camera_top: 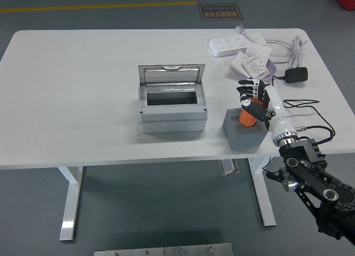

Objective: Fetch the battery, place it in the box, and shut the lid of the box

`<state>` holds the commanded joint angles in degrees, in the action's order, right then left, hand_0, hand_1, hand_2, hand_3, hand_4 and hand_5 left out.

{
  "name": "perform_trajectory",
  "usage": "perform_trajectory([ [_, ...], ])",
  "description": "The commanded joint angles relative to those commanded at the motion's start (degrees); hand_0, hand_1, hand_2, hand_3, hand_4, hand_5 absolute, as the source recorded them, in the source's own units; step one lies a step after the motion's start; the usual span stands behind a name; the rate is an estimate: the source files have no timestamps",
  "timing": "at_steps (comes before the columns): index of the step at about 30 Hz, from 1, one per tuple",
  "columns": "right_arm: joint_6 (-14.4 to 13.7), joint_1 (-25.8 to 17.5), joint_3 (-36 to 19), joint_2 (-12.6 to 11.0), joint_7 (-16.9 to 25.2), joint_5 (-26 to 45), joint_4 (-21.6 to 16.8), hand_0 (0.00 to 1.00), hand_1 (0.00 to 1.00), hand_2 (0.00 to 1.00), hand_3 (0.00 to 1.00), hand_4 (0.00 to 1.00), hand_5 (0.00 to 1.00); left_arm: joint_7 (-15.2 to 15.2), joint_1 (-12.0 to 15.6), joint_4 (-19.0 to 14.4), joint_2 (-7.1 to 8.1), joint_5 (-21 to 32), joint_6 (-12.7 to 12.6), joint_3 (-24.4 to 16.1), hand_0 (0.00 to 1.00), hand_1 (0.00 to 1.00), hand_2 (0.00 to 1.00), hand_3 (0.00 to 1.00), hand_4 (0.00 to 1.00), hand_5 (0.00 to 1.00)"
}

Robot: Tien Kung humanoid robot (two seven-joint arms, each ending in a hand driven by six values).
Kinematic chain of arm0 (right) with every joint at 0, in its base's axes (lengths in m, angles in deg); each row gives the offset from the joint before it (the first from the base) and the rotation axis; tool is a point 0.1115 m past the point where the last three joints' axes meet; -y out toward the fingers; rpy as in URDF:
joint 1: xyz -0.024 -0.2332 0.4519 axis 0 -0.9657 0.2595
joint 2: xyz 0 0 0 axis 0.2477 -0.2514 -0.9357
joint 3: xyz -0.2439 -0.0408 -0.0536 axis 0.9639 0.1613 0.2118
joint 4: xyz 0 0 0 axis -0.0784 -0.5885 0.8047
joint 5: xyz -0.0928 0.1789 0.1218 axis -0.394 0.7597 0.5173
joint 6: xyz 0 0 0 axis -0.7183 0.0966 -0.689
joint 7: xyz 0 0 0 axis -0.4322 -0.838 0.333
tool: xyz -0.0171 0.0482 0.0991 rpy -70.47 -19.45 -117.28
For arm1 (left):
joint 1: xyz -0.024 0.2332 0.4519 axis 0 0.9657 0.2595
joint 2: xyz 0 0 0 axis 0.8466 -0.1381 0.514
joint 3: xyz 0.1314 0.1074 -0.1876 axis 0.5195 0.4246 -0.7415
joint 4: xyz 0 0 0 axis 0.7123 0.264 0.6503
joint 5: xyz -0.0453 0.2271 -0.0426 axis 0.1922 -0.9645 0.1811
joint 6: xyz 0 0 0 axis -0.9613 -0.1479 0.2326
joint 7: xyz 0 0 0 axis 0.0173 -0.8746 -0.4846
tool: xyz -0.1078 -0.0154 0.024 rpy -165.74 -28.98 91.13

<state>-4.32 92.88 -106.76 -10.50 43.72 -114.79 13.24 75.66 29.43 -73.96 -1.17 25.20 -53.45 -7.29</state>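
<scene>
Orange battery (pixel 246 117) upright in the top of a grey block holder (pixel 244 135) near the desk's front right edge, with the right hand (pixel 255 101) half open around it from the right: black fingers (pixel 244 91) reaching nearly straight out to the left past the battery's far side, thumb across its near side, white palm and wrist running back and down to the black arm at the picture's lower right corner. Battery thus between the hand's fingers and thumb, lower part sunk in the holder. To the left of the holder, well apart from it, a grey box (pixel 172 107) on the desk (pixel 72 90), lid (pixel 171 75) swung up and leaning back at the far side, transparent pane in a grey frame, dark hollow inside open to view. Beyond the hand, toward the far right of the desk, small white packets (pixel 250 63) lying on a pale purple tray (pixel 266 73), print on them too small to read. Farther back a white power strip (pixel 228 44) with its cable (pixel 294 48) looping right, and a black adapter (pixel 295 75) just beside the tray with a thin black lead trailing toward the front edge. On the floor past the far edge, a dark sign (pixel 220 12) with orange writing, not legible, and a yellow line (pixel 100 6) across the grey floor. No brand or label readable on battery, holder or box.
</scene>
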Motion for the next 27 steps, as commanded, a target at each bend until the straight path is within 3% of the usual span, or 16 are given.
perform_trajectory([
  [15,0.8,-0.2,0.1,0.3,-0.5,-0.5,1.3,0.669,0.66,0.582,0.614,0.508,0.111,-0.1,-0.1,0.0,-0.14,-0.5,0.1,-0.1,0.638,0.75,0.704,0.784,0.853,0.349],
  [16,0.9,-0.2,0.2,0.3,-0.5,-0.6,1.4,0.677,0.667,0.605,0.637,0.785,0.205,-0.2,-0.1,0.0,-0.16,-0.5,0.2,0.0,0.637,0.751,0.704,0.782,0.854,0.349],
  [27,1.1,0.0,0.3,0.4,-0.9,-0.9,1.9,0.684,0.668,0.617,0.657,0.843,0.187,-0.3,-0.3,0.0,-0.3,-1.2,0.3,-0.4,0.631,0.751,0.704,0.782,0.855,0.35],
])
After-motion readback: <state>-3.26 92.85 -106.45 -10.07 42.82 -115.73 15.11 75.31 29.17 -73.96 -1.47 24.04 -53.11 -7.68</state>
